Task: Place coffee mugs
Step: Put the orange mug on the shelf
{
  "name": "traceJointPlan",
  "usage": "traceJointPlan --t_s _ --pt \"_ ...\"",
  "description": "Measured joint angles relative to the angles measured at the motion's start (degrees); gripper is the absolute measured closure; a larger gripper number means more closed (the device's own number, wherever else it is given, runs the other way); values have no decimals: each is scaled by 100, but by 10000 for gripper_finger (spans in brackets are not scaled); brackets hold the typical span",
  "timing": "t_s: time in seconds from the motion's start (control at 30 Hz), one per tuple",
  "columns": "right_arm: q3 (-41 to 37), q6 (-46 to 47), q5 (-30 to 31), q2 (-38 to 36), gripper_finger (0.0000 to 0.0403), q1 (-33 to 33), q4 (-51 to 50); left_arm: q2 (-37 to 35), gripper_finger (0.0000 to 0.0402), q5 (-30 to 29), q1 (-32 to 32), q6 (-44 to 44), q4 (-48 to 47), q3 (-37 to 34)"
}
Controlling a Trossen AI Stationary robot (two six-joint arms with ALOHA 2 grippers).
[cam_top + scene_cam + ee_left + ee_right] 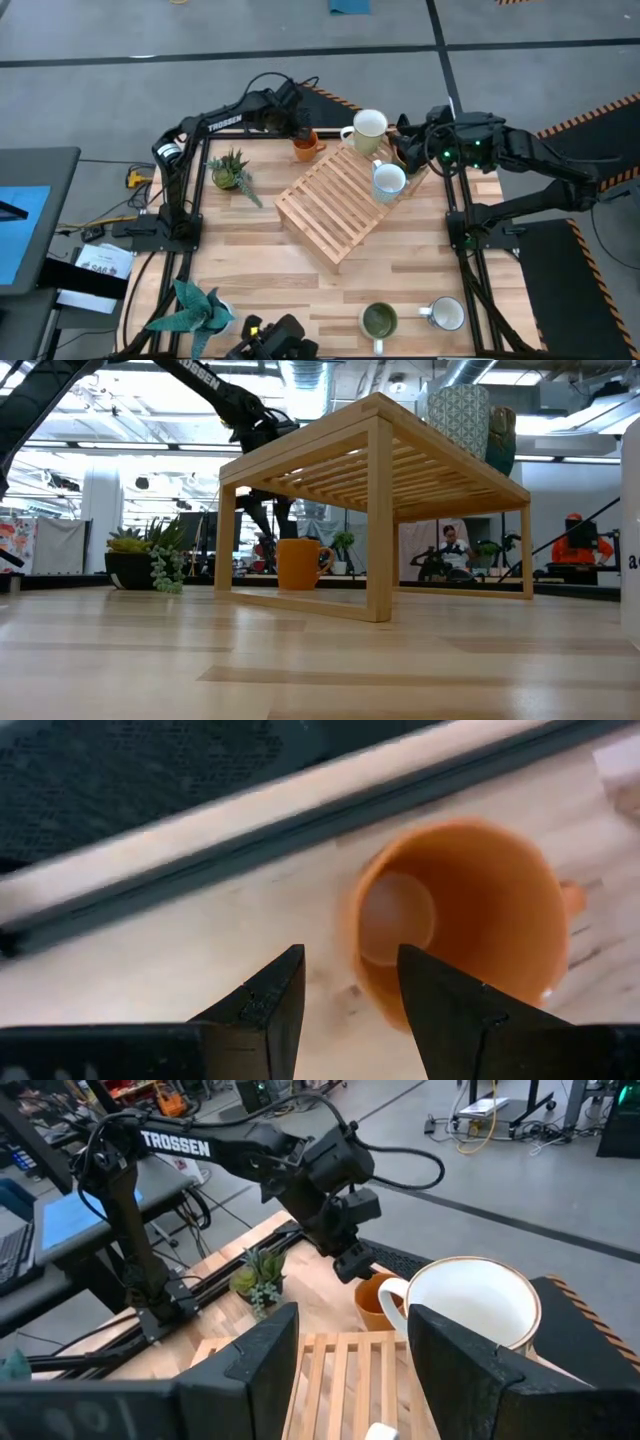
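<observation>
The orange mug [307,145] [470,920] stands upright on the table by the far edge, beside the wooden slat rack [340,200]. My left gripper [302,128] [350,990] hovers over it, open. On the rack stand the cream-white mug [368,128] [470,1305], the pale bluish mug [388,181] [460,415] and a dark brown mug [502,440], partly under my right arm. My right gripper [402,140] [350,1350] is open, level beside the cream-white mug, holding nothing. The green-inside mug [378,321] and a white mug [445,314] stand near the near edge. My left gripper comes at the orange mug from above, pointing down. One finger [440,1000] is over the mug's mouth and the other [270,1000] is outside the rim [356,920], on the side away from the handle. Whether either finger touches the wall, I cannot tell.
A small potted plant [232,170] stands left of the rack, and another [195,305] at the near left corner. The table's black frame rail [250,850] runs close behind the orange mug. Bare wood lies between the rack and the near mugs.
</observation>
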Motion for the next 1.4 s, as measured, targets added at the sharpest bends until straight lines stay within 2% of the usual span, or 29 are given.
traceJointPlan --t_s 0.2,0.6,0.73,0.9,1.0,1.13,1.3,1.4 --pt "0 0 0 4 188 0 0 8 258 220 -5 -341 401 -426" --pt "0 0 0 4 188 0 135 4 263 200 -44 -263 544 -485" --pt "0 -4 1 4 188 0 285 110 293 141 -54 -324 512 -483" --pt "0 -4 0 4 188 0 310 190 380 226 -103 -150 531 -483" --pt "0 -4 0 4 188 0 312 98 391 305 -72 35 429 -459" --pt "0 -2 0 4 188 0 312 -384 396 202 89 367 235 -115" --pt "0 -2 -2 4 188 0 312 -1296 397 -196 260 711 126 299" --pt "0 27 0 4 188 0 342 -1856 398 -73 212 740 138 370"
